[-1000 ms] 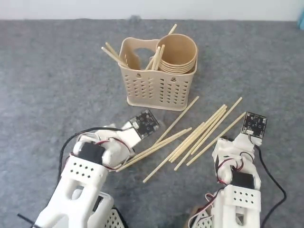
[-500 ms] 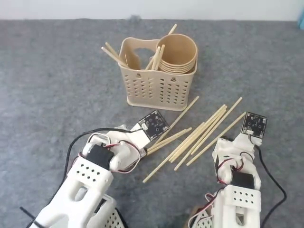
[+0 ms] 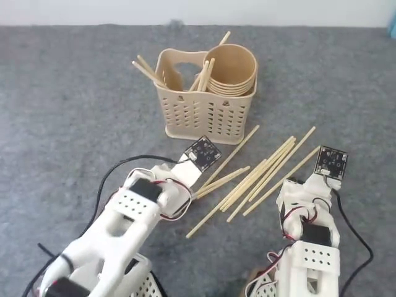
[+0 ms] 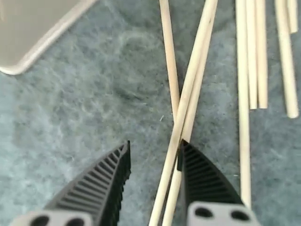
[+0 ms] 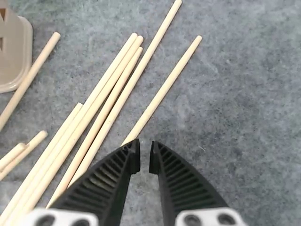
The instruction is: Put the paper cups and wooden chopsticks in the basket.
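In the high view the paper cups sit stacked in the basket while loose wooden chopsticks lie fanned on the grey mat just in front of it, so gathering sticks looks like the step in hand. In the left wrist view the left gripper stands fairly wide and empty, with a pair of chopsticks running between its fingers close against 1 of them; closing on that pair seems next. In the right wrist view the right gripper is narrowed to a slit, holding nothing, beside 1 chopstick.
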{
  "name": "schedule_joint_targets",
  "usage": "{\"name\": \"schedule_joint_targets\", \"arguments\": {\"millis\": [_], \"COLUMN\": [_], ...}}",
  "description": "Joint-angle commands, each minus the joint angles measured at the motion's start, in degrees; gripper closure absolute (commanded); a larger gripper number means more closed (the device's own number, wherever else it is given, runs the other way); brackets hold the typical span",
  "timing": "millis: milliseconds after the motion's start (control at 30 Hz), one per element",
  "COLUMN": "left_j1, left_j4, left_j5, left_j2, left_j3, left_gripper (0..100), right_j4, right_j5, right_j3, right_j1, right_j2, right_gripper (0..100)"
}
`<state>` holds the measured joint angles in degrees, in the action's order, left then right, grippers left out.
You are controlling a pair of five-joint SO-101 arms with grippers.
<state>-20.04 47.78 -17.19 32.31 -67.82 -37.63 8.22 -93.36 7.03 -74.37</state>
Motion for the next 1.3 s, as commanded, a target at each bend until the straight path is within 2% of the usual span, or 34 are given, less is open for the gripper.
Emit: {"name": "schedule_joint_targets", "arguments": {"millis": [0,333,700,833,1167,1267], "left_j1": [-0.4,-0.4,-0.5,-0.5,0.0,0.1], "left_j4": [-1.6,-0.4,5.9,5.8,3.7,0.4], "left_j5": [0.8,0.9,0.9,0.5,0.8,0.9], "left_j2": [-2.9,-11.3,-23.4,-22.5,-13.0,-6.1], "left_j3": [4.1,9.6,19.3,18.9,12.0,6.6], "left_gripper": [84,84,85,99,99,99], "right_j4": [0.7,0.7,0.7,0.7,0.7,-3.6], "right_j5": [-0.8,-0.8,-0.8,-0.8,-0.5,-0.4], "right_j3": [0.3,0.3,0.3,0.3,0.5,4.3], "right_j1": [0.6,0.6,0.6,0.7,1.0,4.8], "right_j2": [-1.3,-1.3,-1.3,-1.3,-1.3,-0.9], "right_gripper": [95.0,95.0,95.0,95.0,95.0,95.0]}}
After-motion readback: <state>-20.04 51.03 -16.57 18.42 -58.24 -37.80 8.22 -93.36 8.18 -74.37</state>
